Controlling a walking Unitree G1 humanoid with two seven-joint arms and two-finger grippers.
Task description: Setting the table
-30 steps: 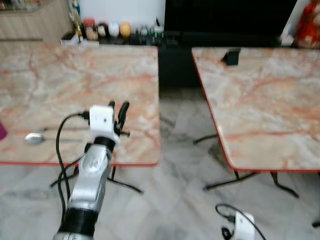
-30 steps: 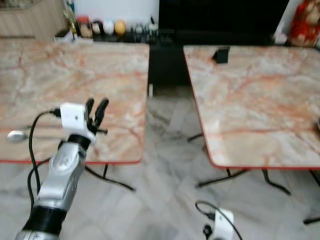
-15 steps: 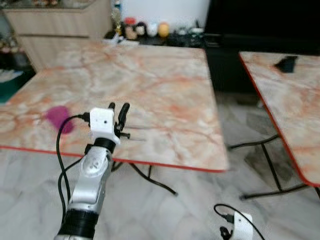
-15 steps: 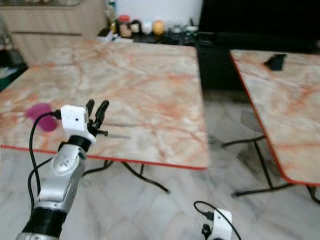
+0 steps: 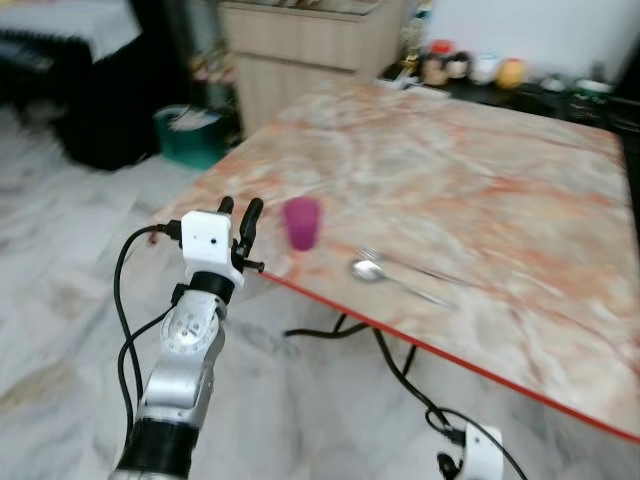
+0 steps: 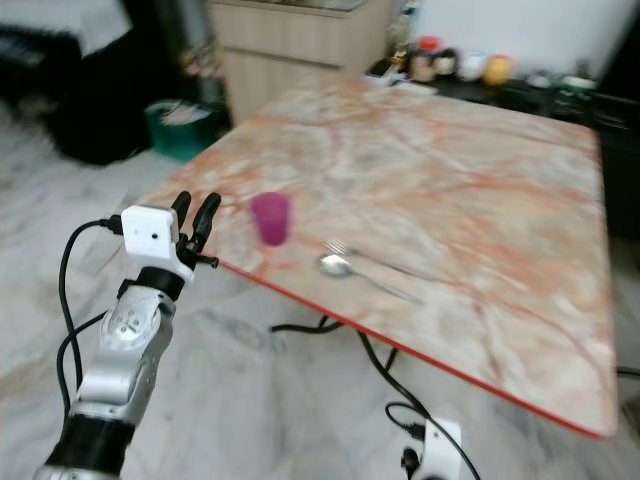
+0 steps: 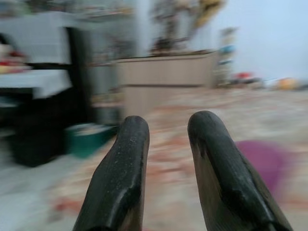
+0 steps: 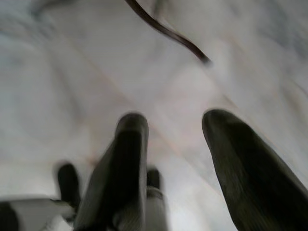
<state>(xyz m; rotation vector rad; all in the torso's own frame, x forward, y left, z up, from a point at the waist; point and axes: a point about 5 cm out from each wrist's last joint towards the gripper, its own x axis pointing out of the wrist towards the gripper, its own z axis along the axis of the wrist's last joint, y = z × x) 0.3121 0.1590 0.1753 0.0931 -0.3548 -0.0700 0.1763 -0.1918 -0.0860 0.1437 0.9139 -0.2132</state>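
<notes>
A purple cup (image 5: 302,221) stands upright near the front left corner of the marble table (image 5: 500,200). To its right a spoon (image 5: 368,269) and a fork (image 5: 405,266) lie side by side. My left gripper (image 5: 238,206) is raised just off the table's corner, left of the cup and apart from it. It is open, with nothing between its fingers (image 7: 126,163). The cup shows as a purple blur (image 7: 264,161) behind them. My right arm (image 5: 480,455) hangs low, and its gripper (image 8: 175,120) is open over the floor.
The table's red edge (image 5: 420,345) runs diagonally in front of me, with black legs (image 5: 340,328) below. A wooden cabinet (image 5: 310,50), a teal bin (image 5: 190,132) and dark furniture (image 5: 60,90) stand at the left. Jars (image 5: 470,68) line the back. Pale marble floor (image 5: 60,330) lies on the left.
The whole picture has swung as the camera turned left. The second table is out of view, and the cup and cutlery sit near the centre. Both arms have moved round with the camera.
</notes>
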